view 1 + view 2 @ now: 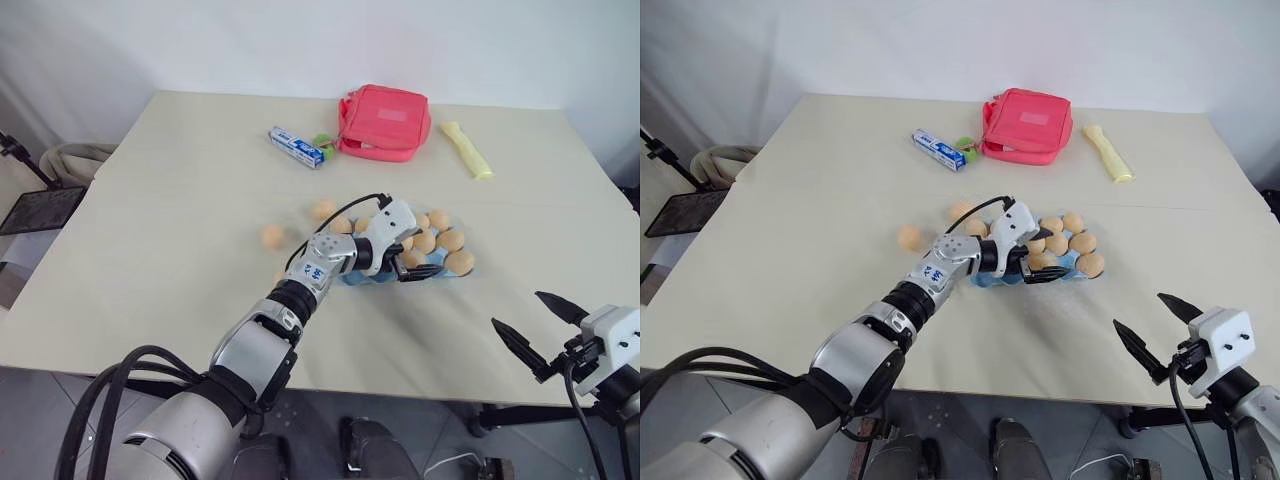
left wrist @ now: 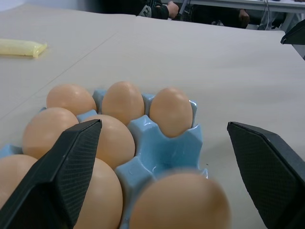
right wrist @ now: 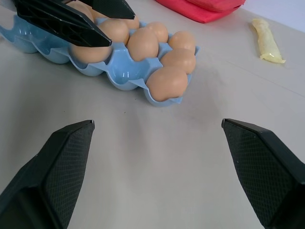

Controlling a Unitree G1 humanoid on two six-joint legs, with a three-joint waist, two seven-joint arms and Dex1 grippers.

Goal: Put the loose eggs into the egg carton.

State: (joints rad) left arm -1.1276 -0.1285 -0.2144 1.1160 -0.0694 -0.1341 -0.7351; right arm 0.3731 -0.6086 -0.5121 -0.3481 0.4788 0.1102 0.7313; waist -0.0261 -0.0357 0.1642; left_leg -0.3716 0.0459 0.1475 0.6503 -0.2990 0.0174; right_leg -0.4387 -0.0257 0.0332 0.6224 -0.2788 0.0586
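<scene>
The light blue egg carton lies right of the table's middle, with several tan eggs seated in its cups. My left gripper reaches level over the carton's near row and is open. Both of its pads stand clear of the eggs. One egg sits low between them, touching neither. Three loose eggs lie on the table left of the carton. My right gripper hovers open and empty over the table's front right part, pointing toward the carton.
At the back of the table lie a red zip pouch, a blue-and-white tube box with a small green thing beside it, and a yellow packet. A black stand with a tray is off the table's left edge.
</scene>
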